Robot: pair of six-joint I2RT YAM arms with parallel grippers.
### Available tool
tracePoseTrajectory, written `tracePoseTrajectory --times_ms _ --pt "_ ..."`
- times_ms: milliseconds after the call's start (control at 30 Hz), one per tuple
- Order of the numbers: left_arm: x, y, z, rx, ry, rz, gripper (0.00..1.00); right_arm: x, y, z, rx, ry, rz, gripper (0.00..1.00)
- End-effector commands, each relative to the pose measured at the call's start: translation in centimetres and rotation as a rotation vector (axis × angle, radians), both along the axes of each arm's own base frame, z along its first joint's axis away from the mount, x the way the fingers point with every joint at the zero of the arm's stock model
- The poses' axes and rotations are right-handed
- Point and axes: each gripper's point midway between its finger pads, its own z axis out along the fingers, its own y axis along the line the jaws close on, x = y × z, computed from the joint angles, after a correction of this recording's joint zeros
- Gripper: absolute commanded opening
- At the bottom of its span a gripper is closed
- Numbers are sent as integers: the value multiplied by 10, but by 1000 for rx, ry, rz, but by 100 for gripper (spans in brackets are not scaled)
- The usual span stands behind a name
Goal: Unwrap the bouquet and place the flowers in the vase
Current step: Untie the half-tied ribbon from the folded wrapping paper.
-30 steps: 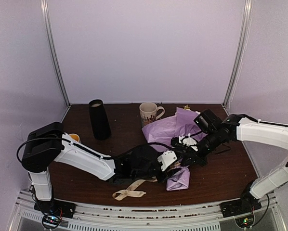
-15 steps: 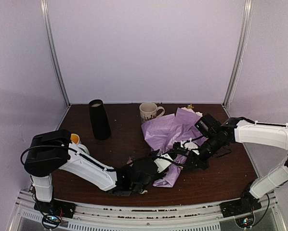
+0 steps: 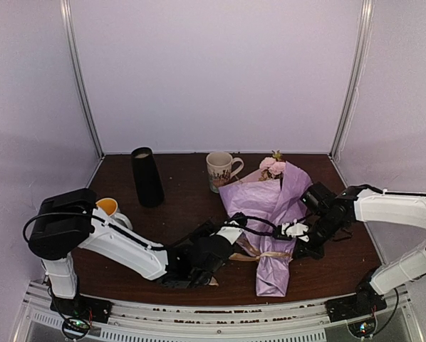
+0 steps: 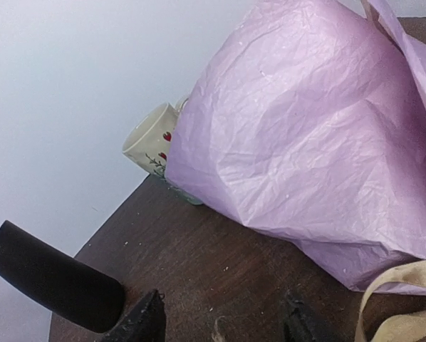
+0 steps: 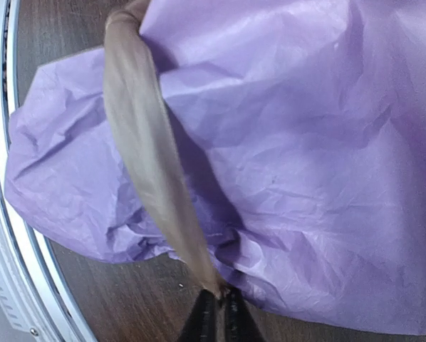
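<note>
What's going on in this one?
Two robot arms are working on a bouquet that lies on the table, wrapped in lilac paper. The right gripper is pinched shut on the tan ribbon that runs across the wrap, apparently to pull it tight. The left gripper is open, beside the paper, holding nothing. Pink flowers poke out at the far end; none are in the black vase, which stands apart at the back left.
</note>
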Motion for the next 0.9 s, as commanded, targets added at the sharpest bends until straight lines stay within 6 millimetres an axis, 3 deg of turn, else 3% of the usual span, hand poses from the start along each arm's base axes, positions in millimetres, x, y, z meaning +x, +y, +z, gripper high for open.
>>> tracePoseTrajectory --times_ms 0,133,267,533,633,800,833,867 --pt "-1 6 3 -37 42 12 57 8 0 16 -2 -48 36 18" --pt "-3 18 6 -33 50 29 57 -11 26 61 169 -43 133 35" --pt "-7 31 10 -52 73 22 57 -11 45 76 193 -101 179 41" --pt "-12 48 17 -109 127 43 57 3 86 56 94 -155 214 32" --pt "-14 53 20 -145 145 51 57 14 92 42 30 -188 202 32" --pt "-14 57 23 -151 139 76 57 12 99 31 6 -164 223 35" --pt "-14 57 23 -151 139 76 57 12 99 31 8 -163 225 32" --pt "-14 58 23 -154 139 77 57 11 101 33 14 -161 225 18"
